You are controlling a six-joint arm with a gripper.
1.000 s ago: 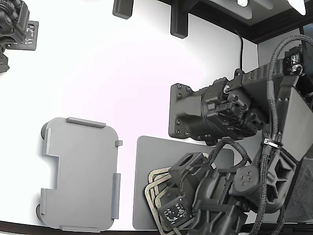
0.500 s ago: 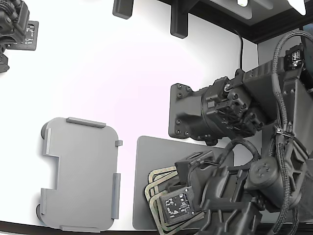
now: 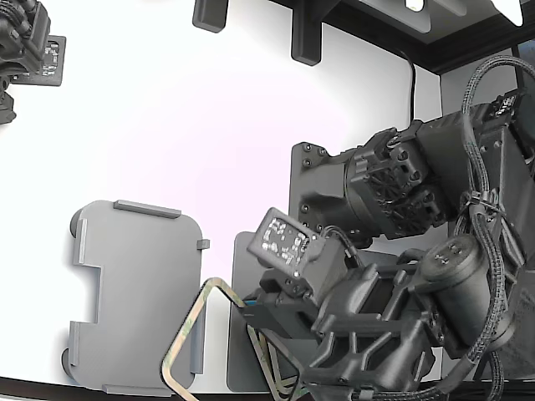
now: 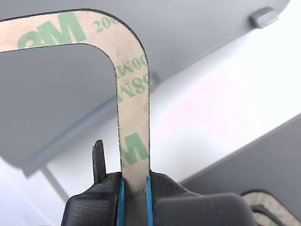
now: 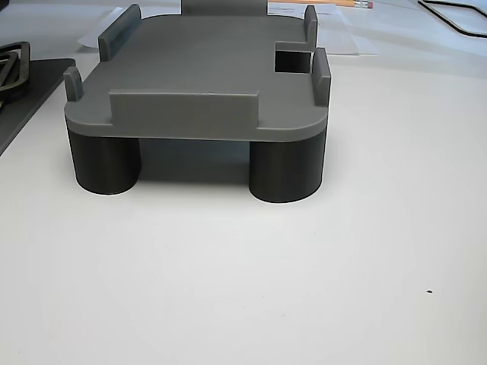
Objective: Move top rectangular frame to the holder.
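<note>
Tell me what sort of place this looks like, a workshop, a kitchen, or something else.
Probably a robotics lab or assembly test bench, not a kitchen. A bare white table carries a grey holder with edge tabs, the pincer grips a tape-backed frame, and the same arm's mounting plate is bolted beside it.

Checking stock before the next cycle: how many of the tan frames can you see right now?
At least 2: the top rectangular frame is pinched in the gripper, beside the holder; another frame lies on the dark pad. More may be hidden beneath.
</note>
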